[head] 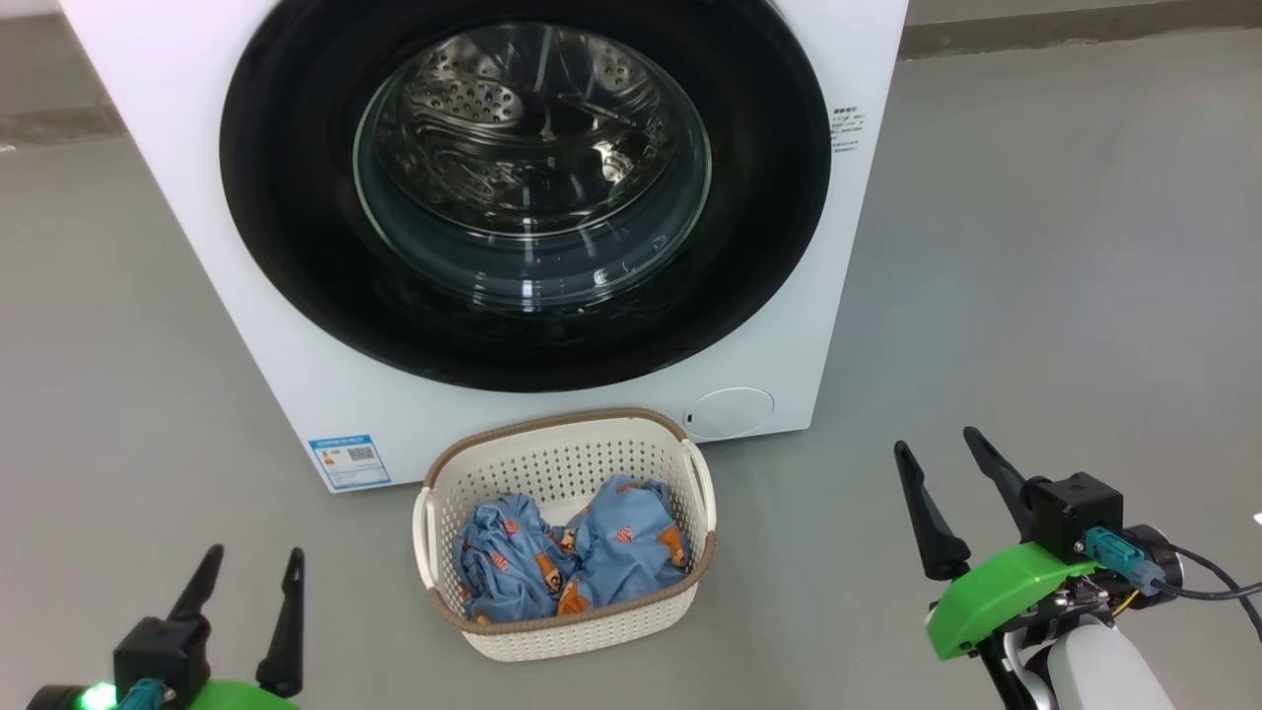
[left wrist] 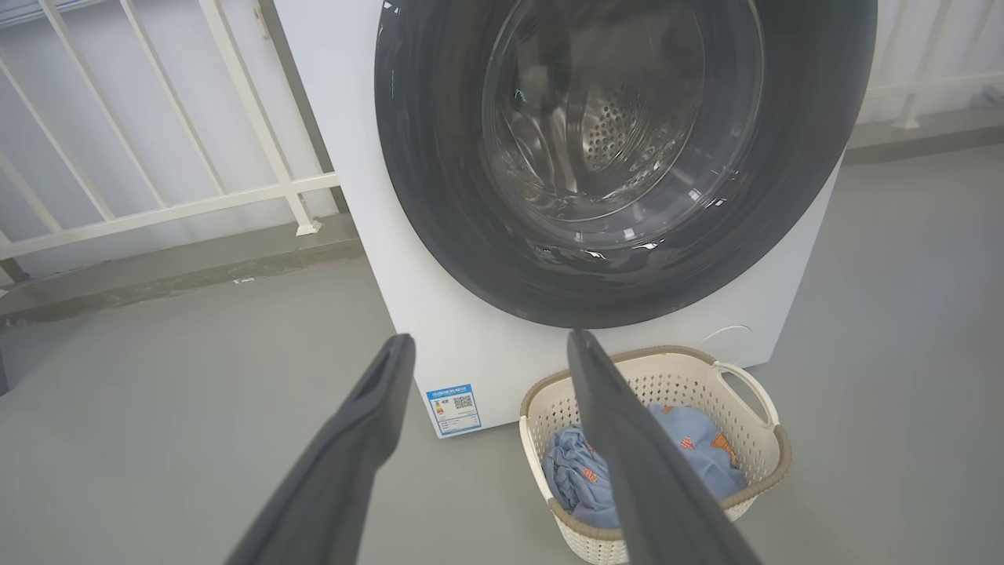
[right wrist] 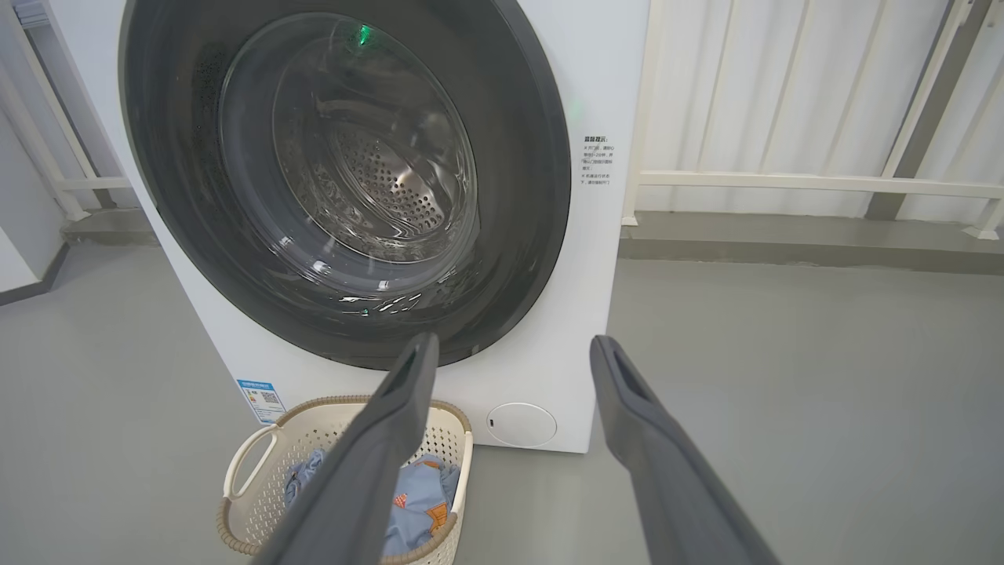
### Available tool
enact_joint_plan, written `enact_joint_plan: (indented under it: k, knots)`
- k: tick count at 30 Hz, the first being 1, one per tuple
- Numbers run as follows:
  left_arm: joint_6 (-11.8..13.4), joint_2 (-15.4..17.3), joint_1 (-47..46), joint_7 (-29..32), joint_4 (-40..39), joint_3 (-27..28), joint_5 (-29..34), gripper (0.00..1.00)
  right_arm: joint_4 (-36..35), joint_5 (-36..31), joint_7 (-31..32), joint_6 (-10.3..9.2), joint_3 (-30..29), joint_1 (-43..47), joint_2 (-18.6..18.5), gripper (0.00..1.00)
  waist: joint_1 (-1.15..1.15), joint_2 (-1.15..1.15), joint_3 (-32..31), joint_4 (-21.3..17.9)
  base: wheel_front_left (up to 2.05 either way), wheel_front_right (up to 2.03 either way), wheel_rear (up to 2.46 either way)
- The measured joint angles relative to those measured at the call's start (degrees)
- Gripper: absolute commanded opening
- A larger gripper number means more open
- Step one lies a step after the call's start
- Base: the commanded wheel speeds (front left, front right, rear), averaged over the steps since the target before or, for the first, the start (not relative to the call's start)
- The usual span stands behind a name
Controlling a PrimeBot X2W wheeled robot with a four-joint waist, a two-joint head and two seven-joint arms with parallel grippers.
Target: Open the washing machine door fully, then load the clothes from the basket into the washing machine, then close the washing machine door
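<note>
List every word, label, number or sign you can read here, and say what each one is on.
Blue label sticker, low left on the washing machine front: a QR-like square and fine print, too small to read.
Dark print block, on the white front right of the washing machine door: several lines, too blurred to read.
Nothing can be quoted.

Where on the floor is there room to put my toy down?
Bare grey floor lies right of the big white washing machine, up to the open right gripper, and left of it, up to the open left gripper. Crowded spot: right in front, where the small cream perforated basket of light-blue clothes sits below the round black-rimmed door.
</note>
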Motion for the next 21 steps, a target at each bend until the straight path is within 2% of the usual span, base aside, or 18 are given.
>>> enact_joint_plan:
  k: [21]
  knots:
    - [1.4, -0.6, -1.2, -0.1, 4.7, 2.7, -1.9, 1.0, -0.3, -1.6, -0.3, 0.0, -1.7, 0.0, 0.5, 1.0, 0.0, 0.0, -0.1, 0.1, 0.0, 0.0, 0.0]
